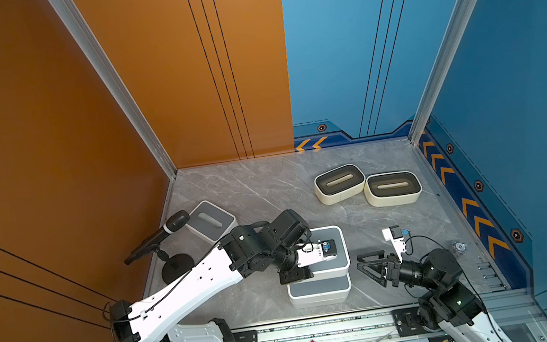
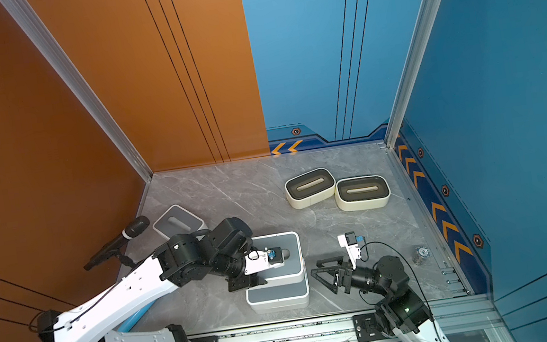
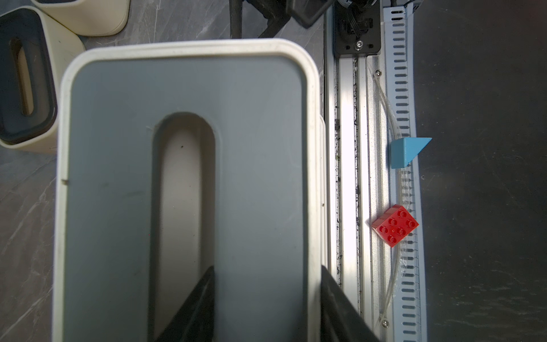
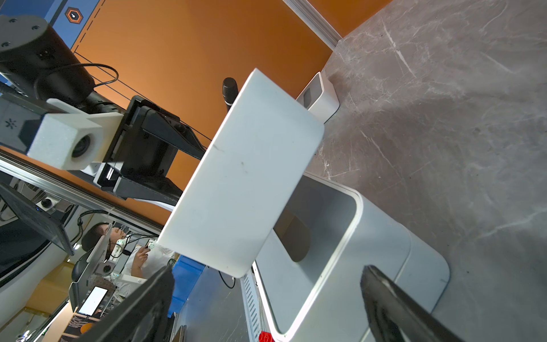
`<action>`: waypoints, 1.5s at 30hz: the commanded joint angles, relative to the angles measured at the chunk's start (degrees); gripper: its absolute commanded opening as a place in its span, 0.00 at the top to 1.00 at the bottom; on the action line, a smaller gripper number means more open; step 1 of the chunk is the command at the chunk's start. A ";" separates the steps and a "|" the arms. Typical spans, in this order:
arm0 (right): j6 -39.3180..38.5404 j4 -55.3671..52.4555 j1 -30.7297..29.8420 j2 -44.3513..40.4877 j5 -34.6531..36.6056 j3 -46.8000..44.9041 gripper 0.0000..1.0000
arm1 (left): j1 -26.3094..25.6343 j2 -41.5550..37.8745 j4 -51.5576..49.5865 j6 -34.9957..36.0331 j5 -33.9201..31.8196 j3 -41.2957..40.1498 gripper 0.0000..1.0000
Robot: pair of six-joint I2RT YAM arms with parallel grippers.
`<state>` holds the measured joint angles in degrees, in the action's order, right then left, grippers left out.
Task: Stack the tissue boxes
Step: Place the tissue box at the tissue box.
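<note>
In both top views the left end effector (image 1: 301,274) pinches the held box (image 1: 340,255), white with a grey top. It hangs over the lower box (image 1: 318,292) of the same kind, which sits on the bench (image 1: 267,187) near the middle of the front edge. The held box covers the lower box's rear part and juts past it toward the rear. The right end effector (image 1: 369,267) hangs spread and holds nothing, just beside that pair, toward the front right corner. A third grey-topped box (image 1: 212,220) lies by the left edge beside a microphone (image 1: 164,232). The rear cream box (image 1: 339,184) and the right cream box (image 1: 392,188), both dark-topped, sit just beside each other near the right rear corner.

In the left wrist view the held box (image 3: 189,88) fills most of the frame. One of the fingers (image 3: 195,305) reaches into its oval slot and the other lies outside the wall that faces the front rail, so the wall is clamped between them. A red brick (image 3: 395,228) and a blue wedge (image 3: 407,152) lie on that rail.

In the right wrist view the held box (image 4: 245,177) is tilted and shows a plain white face above the lower box (image 4: 384,237). I cannot tell whether the two touch. The right end effector (image 4: 268,269) has its jaws wide apart.
</note>
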<state>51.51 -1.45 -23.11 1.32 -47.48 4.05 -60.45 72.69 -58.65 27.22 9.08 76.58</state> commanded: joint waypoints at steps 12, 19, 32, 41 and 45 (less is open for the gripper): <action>-2.29 3.91 -1.80 -0.90 -1.65 -1.87 0.00 | -1.51 -0.77 -0.46 1.38 -0.38 1.05 0.59; -2.64 5.38 -2.97 -0.97 -1.56 -1.64 0.00 | -2.04 0.15 -0.40 1.26 -0.15 1.45 0.59; -3.08 5.45 -3.52 -0.96 -0.69 -1.60 0.00 | -2.73 0.10 -0.17 -1.55 -1.61 0.20 0.60; -2.99 5.58 -3.59 -0.94 -0.24 -1.86 0.00 | -4.46 -1.38 0.51 -3.38 -2.87 -1.16 0.60; -2.99 5.68 -3.69 -0.88 -0.27 -1.81 0.00 | -4.86 -2.18 1.33 -4.06 -3.02 -2.42 0.60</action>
<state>49.54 2.15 -26.35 1.21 -47.86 2.81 -64.66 72.49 -59.37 24.16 6.92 74.70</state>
